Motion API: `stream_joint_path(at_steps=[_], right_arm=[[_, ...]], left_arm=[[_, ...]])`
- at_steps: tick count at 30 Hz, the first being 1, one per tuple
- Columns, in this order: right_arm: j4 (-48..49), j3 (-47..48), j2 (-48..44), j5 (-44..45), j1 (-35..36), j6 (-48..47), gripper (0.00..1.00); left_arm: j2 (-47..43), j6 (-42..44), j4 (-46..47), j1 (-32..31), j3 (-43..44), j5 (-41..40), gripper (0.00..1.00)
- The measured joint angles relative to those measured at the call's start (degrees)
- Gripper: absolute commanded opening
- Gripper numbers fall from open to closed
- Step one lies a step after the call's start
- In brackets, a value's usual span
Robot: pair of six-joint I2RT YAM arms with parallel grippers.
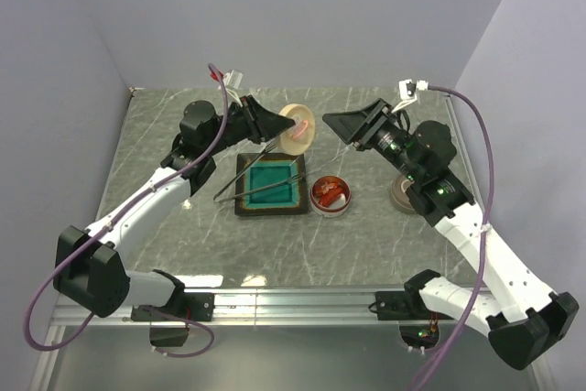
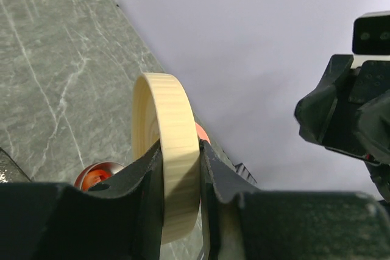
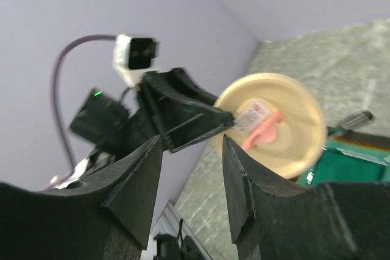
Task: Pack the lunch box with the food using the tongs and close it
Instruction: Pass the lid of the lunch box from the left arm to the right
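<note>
The grey marbled tabletop (image 1: 156, 135) fills the middle of the top view. The left arm reaches from the lower left, the right arm from the lower right, and their ends nearly meet at upper centre.

A square teal tray (image 1: 245, 191) with a dark rim sits at the centre of the frame. Just above it, off the tabletop, the left gripper (image 1: 282, 125) has its jaws pinching the ribbed rim of a pale round lid (image 1: 300, 127). The lid is held on edge, and its face carries a small label and a pink tab. The right gripper (image 1: 334, 124) hangs just right of the lid with its jaws spread and nothing between them.

A round beige container (image 1: 401, 194) shows partly under the right arm at centre right. A small round bowl (image 1: 316, 205) stands just right of the tray and holds red-orange food (image 1: 331, 191).

The silver tongs (image 1: 256, 187) lie slantwise across the tray, from beyond its lower left edge toward its upper right corner, apart from both grippers.
</note>
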Motion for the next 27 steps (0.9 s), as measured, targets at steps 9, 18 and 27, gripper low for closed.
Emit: stream_joint_path(at_steps=[9,18,27], right_arm=[[-10.32,4.59,8.37,8.26,4.02,1.25,0.55],[-12.57,4.68,11.93,8.22,4.70,4.87,0.52],[-11.65,4.68,13.84,7.02,4.76,7.74,0.33]], left_arm=[[1.38,-0.31,-3.52,-1.44,2.49,-4.68,0.00],[1.38,0.31,-3.48,-2.23,2.62,-5.14,0.00],[1.38,0.76,-2.97,-3.06,2.60,-5.03,0.00]])
